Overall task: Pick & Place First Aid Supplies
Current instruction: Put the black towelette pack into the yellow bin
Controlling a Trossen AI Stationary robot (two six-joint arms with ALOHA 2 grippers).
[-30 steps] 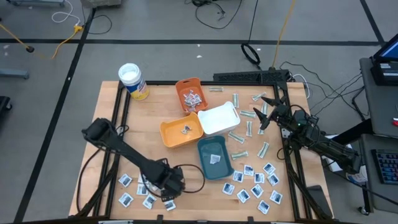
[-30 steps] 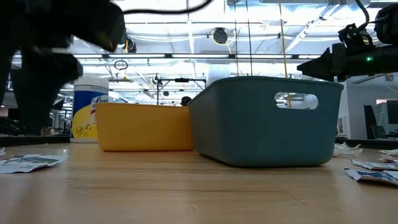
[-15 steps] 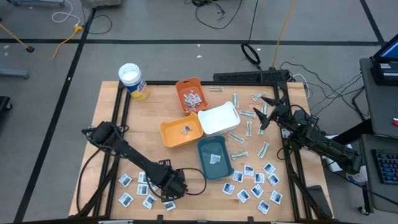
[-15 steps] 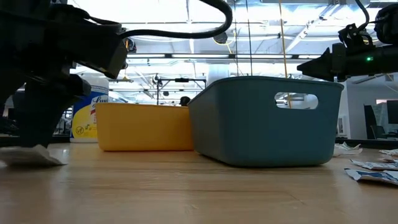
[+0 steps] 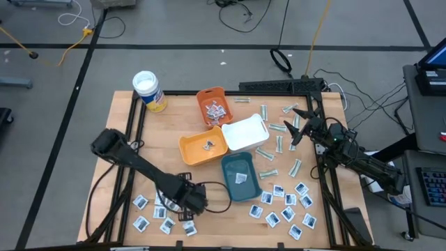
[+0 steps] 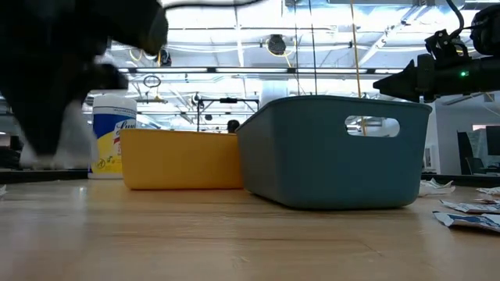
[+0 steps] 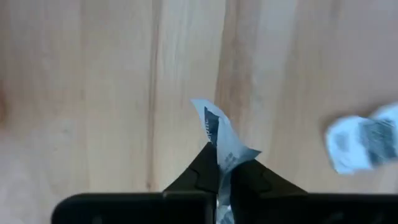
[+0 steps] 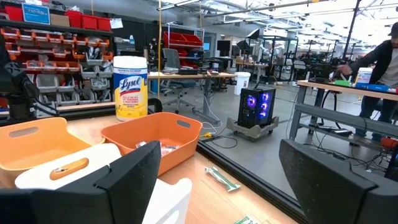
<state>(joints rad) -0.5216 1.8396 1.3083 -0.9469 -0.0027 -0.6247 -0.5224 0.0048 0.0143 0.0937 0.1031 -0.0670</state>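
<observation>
My left gripper is over the table's near left part, just left of the teal tray, and is shut on a white sachet with blue print. In the low view the arm is a dark blur with the pale sachet above the tabletop. More sachets lie flat near the table's front left and front right. Pale grey-green strips lie at the right. My right gripper is open and empty, held above the strips; its fingers stand wide apart in the right wrist view. My left gripper pinches the sachet between its two fingers from above, pointing down. Its crumpled free corner sticks out past the fingertips. The sachet is lifted clear of the table.
An orange tray with packets, a white tray and a yellow-orange tray stand mid-table beside the teal tray. A white-lidded canister stands far left. Another sachet lies on the wood under my left gripper.
My left gripper has gone down onto a sachet at the table's front left, taken hold of it and risen again with it, shifting a little toward the teal tray. The sachet has been lifted clear of the table.
</observation>
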